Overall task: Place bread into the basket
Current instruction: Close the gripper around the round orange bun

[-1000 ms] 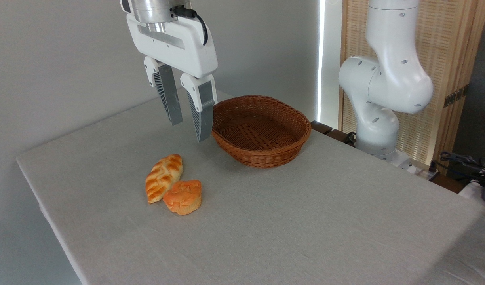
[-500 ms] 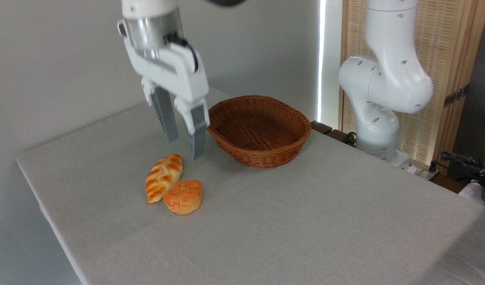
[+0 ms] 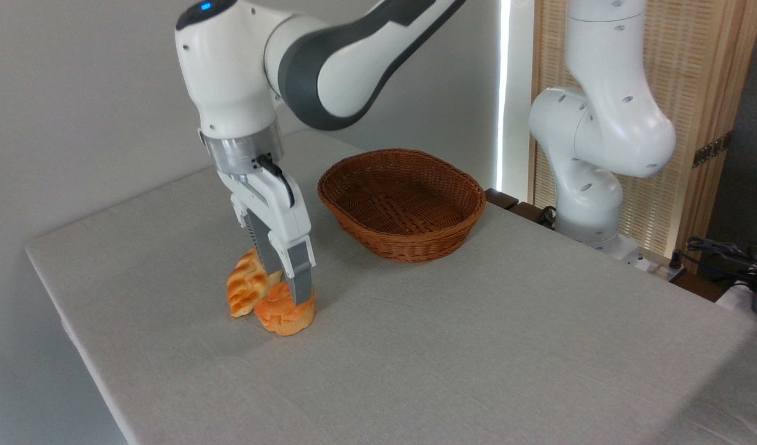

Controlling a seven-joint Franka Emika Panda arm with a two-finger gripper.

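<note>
The jaws are seen lowered over the bread (image 3: 284, 314), one finger (image 3: 301, 278) at its right side and the other behind it; they are open, not clenched on it. The bread is set on the worktop (image 3: 477, 346), touching a braided loaf (image 3: 245, 289) to its left. The basket (image 3: 403, 203) is found well apart, farther back to the right, with nothing in it.
</note>
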